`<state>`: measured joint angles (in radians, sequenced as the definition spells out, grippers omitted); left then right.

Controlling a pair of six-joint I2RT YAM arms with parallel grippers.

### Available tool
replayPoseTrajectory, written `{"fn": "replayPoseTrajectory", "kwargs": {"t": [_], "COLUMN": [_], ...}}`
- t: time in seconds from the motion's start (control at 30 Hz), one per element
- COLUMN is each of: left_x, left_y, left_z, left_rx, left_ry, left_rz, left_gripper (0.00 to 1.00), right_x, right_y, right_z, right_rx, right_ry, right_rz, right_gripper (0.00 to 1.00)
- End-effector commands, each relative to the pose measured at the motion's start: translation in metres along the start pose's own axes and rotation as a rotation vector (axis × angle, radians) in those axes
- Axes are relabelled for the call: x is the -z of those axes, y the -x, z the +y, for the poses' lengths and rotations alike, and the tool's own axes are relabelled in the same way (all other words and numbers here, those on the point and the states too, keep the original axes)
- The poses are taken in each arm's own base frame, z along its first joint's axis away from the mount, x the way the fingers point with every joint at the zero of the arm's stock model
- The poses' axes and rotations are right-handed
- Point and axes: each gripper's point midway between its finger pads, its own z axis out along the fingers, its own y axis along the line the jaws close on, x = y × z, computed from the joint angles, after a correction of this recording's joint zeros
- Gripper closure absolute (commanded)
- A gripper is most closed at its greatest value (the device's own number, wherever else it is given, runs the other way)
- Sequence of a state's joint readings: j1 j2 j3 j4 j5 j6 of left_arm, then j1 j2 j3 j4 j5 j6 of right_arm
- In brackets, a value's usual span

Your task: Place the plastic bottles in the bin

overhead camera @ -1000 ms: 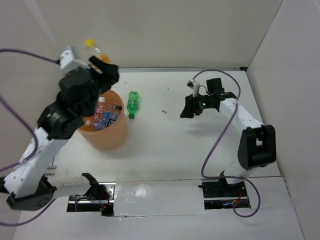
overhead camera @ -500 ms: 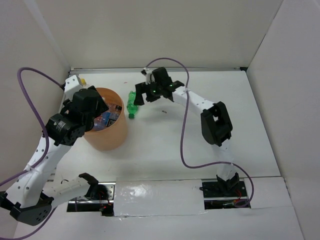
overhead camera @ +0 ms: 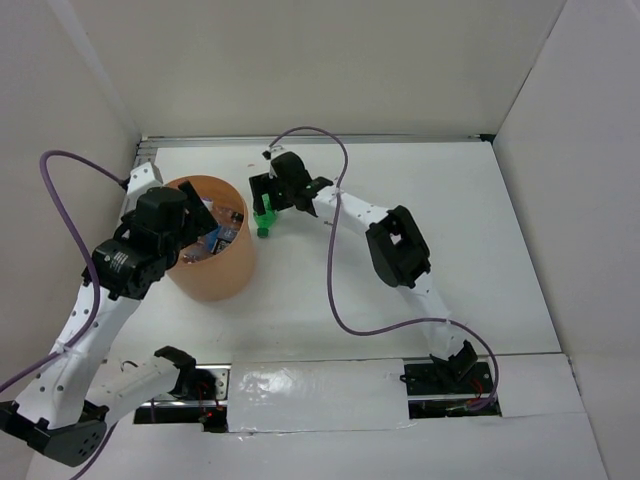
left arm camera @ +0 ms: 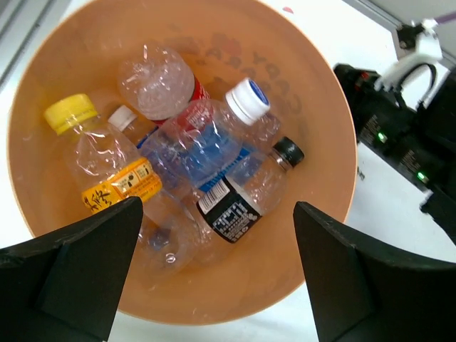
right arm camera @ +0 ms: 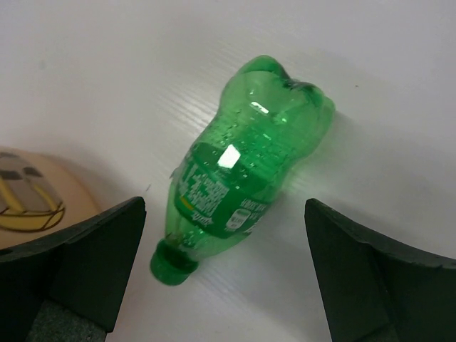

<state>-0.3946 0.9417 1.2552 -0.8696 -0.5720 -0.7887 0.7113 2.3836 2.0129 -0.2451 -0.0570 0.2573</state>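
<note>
The orange bin point(overhead camera: 228, 280) stands at the left of the table. Several plastic bottles point(overhead camera: 222, 228) lie inside it: a yellow-capped one with an orange label point(left arm camera: 107, 167), a blue-labelled one point(left arm camera: 206, 142), a dark-labelled one point(left arm camera: 246, 196) and a red-labelled one point(left arm camera: 160, 78). My left gripper point(overhead camera: 192, 232) point(left arm camera: 217, 205) hangs open over the bin, holding nothing. A green bottle point(overhead camera: 265, 220) point(right arm camera: 249, 164) lies on its side just right of the bin. My right gripper point(overhead camera: 270, 195) point(right arm camera: 224, 203) hovers open straight above it, a finger on each side, not touching it.
White walls close the table at the back and on both sides. The bin's side point(right arm camera: 28, 196) shows at the left edge of the right wrist view, close to the green bottle's cap. The right arm point(overhead camera: 395, 245) stretches across the middle of the table.
The left gripper came down from high over the bin and opened; the yellow-capped bottle now lies in the bin. The right arm swung left to the green bottle and opened.
</note>
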Motion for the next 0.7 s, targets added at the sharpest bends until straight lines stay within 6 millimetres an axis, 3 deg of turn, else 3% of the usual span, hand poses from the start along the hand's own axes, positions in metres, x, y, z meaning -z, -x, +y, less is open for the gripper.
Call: {"fn": "replayPoseTrajectory", "kwargs": {"t": [0.0, 0.13, 0.3, 0.4, 0.47, 0.57, 0.6, 0.67], "left_x": [0.01, 0.017, 0.022, 0.026, 0.033, 0.044, 0.047, 0.056], "left_y": [0.006, -0.001, -0.015, -0.024, -0.023, -0.023, -0.024, -0.021], "left_z": [-0.008, -0.007, -0.004, 0.0, 0.005, 0.011, 0.012, 0.013], "left_rx": [0.02, 0.019, -0.002, -0.01, -0.007, 0.016, 0.02, 0.034], "left_ry": [-0.08, -0.126, -0.171, -0.195, -0.21, -0.247, -0.261, -0.289], "left_rz": [-0.02, -0.006, 0.024, 0.033, 0.013, -0.011, -0.013, -0.033], "left_gripper": [0.0, 0.0, 0.0, 0.0, 0.0, 0.0, 0.0, 0.0], "right_x": [-0.008, -0.028, -0.048, -0.052, -0.046, -0.035, -0.023, -0.009], "right_y": [0.039, 0.021, -0.015, -0.039, -0.05, -0.062, -0.046, -0.045], "right_z": [0.006, 0.01, 0.004, -0.008, -0.014, -0.018, -0.017, -0.019], "right_rx": [0.021, 0.044, 0.085, 0.126, 0.137, 0.197, 0.204, 0.253], "right_ry": [-0.05, -0.054, -0.088, -0.114, -0.131, -0.124, -0.115, -0.086], "right_rz": [-0.148, -0.132, -0.076, -0.024, 0.002, 0.04, 0.017, 0.037], "right_gripper": [0.01, 0.01, 0.03, 0.16, 0.34, 0.48, 0.55, 0.61]}}
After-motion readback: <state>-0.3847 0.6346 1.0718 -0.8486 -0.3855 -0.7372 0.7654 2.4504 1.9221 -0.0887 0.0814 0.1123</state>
